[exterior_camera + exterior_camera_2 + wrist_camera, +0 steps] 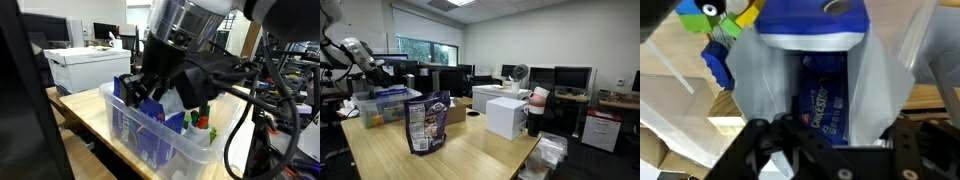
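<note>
Hovering above clear bin (128,128) | tool (823,132) spread | blue snack bag (826,92) just ahead, between its jaws

**Bin and tabletop: positions**

Bin (128,128) stands on the tabletop (470,158), near one end. In the bin: cookie pack (827,95) directly under the tool (825,150), and small colorful items (204,124) at one end. In an exterior view, the pouch (427,122) stands before the bin, the carton (458,113) just behind the pouch, and the square box (506,117) to the right.
</note>
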You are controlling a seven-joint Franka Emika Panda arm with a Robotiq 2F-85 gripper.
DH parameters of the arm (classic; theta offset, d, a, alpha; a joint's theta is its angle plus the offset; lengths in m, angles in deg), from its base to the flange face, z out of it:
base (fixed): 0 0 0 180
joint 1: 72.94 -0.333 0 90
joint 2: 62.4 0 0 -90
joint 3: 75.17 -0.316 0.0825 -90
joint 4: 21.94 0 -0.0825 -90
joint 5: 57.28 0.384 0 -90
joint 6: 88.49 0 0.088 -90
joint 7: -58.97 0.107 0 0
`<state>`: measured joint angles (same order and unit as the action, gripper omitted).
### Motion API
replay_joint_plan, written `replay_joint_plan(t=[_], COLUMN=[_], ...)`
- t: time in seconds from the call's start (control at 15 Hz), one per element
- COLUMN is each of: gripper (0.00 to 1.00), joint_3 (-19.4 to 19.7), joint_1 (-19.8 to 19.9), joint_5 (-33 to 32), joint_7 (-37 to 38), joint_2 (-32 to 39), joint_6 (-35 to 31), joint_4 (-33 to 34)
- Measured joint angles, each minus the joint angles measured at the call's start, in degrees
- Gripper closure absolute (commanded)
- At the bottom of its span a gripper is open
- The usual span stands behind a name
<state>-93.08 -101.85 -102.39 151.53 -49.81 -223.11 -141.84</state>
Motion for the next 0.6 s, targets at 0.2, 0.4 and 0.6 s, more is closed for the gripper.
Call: replay_joint_plan(t=[0.2,0.4,0.6], gripper=[0.00,0.00,0.00], joint_3=[0.0,-0.2,-0.5], joint_1=[0.0,-0.1,-0.2], joint_5=[-0.4,-1.0,-1.6], joint_7=[0.0,-0.1,-1.2], joint_2=[-0.1,-0.2,-0.3], joint_6=[1.7,3.9,5.6], joint_4=[0.2,0.9,2.3])
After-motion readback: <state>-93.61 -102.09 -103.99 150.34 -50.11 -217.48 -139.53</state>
